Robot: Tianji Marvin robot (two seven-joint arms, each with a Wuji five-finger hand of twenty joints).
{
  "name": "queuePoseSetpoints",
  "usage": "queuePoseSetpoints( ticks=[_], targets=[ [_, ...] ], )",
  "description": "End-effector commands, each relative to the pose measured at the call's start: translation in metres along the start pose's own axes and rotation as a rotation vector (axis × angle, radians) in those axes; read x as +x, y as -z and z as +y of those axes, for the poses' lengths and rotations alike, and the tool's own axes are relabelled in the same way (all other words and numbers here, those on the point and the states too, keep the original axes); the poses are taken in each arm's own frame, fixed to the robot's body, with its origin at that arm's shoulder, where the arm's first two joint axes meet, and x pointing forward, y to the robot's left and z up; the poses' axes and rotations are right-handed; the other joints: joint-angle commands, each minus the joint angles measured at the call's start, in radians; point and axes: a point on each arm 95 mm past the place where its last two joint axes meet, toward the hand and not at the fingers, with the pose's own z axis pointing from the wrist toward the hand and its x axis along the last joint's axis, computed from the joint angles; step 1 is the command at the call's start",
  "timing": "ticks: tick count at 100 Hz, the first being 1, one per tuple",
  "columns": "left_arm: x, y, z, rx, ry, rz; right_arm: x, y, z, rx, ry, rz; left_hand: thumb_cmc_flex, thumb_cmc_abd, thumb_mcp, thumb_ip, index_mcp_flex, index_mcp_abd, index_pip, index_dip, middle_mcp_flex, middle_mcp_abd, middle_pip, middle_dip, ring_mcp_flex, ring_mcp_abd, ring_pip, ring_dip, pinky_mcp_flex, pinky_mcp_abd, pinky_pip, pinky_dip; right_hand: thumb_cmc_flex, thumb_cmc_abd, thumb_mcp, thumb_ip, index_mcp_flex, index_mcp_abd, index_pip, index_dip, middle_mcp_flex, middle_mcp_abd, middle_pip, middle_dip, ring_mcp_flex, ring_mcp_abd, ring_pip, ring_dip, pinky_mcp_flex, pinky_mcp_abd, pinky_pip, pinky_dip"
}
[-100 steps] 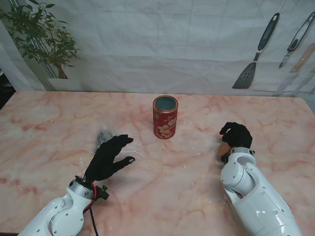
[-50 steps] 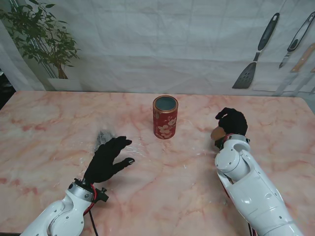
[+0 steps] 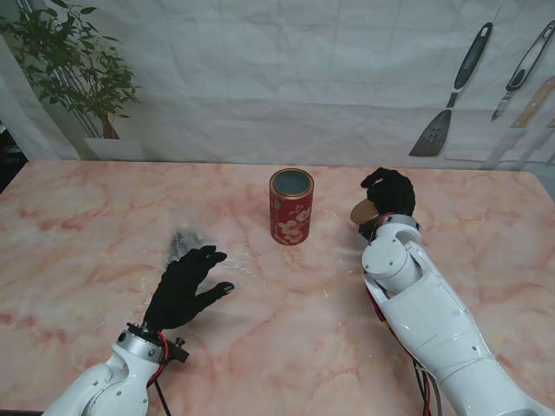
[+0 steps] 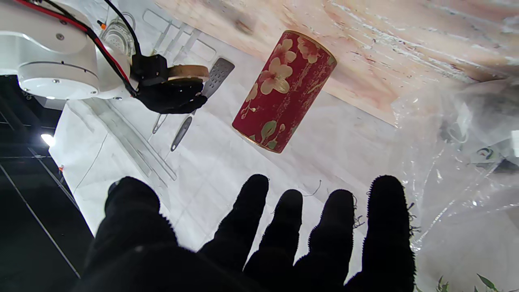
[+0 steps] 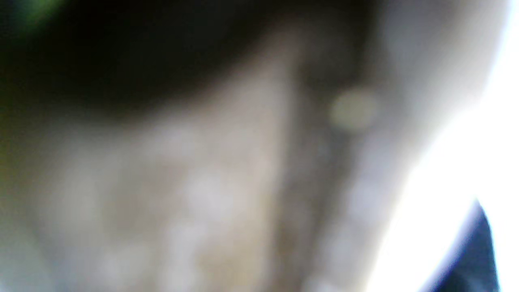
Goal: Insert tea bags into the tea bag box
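A pink-veined marble surface (image 3: 78, 217) carries the red flowered tea bag box (image 3: 290, 206), upright and open-topped at its middle. A potted plant (image 3: 74, 69) and hung utensils (image 3: 451, 91) line the white backdrop. The left hand (image 3: 184, 286) hovers spread and holding nothing beside clear plastic wrapping (image 3: 186, 243). The right hand (image 3: 388, 201) grips a tan lid (image 3: 363, 212) right of the box.

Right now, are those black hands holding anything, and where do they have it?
The right hand is closed around a flat, round tan disc, likely the tin's lid, gripped across its rim. The left hand is open and holds nothing.
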Motion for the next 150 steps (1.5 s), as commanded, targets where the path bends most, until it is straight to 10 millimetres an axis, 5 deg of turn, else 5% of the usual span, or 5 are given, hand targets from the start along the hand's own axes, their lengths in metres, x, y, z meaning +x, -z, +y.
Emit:
queuePoseSetpoints(
  ticks=[1,118,150],
  targets=[
    [0.002,0.004,0.001,-0.009,0.000,-0.011,0.018,-0.004,-0.004,0.009,-0.042,0.025,0.028,-0.005,0.010,0.013,0.021,0.013,0.003,-0.003,0.014,-0.023,0.005,0.008,0.003,-0.009,0.003,0.009,0.001,-0.023,0.027,0.017,-0.025,-0.008,-0.017,-0.064,0.008,0.108,0.080,0.023,0.017,0.069,0.080,0.017,0.197,0.005,0.255,0.079,0.039,-0.004,0.036,-0.004],
    [0.004,0.018,0.001,-0.015,-0.058,-0.096,0.104,-0.033,-0.052,0.073,-0.301,0.064,0.028,-0.006,0.010,0.013,0.038,0.017,0.008,-0.007,0.027,-0.020,0.009,0.010,0.005,-0.019,0.006,0.010,-0.006,-0.047,0.024,0.008,-0.022,-0.007,-0.008,-0.066,0.007,0.115,0.078,0.025,0.008,0.080,0.083,0.030,0.185,0.018,0.282,0.085,0.043,-0.006,0.049,0.001],
    [0.003,0.020,0.000,-0.010,-0.062,-0.111,0.117,-0.034,-0.046,0.054,-0.289,0.090,0.028,-0.006,0.010,0.013,0.039,0.019,0.009,-0.007,0.029,-0.020,0.010,0.011,0.005,-0.019,0.005,0.010,-0.006,-0.049,0.024,0.008,-0.021,-0.005,-0.008,-0.066,0.004,0.115,0.077,0.026,0.003,0.082,0.085,0.033,0.180,0.027,0.293,0.089,0.042,-0.006,0.052,0.003]
  ],
)
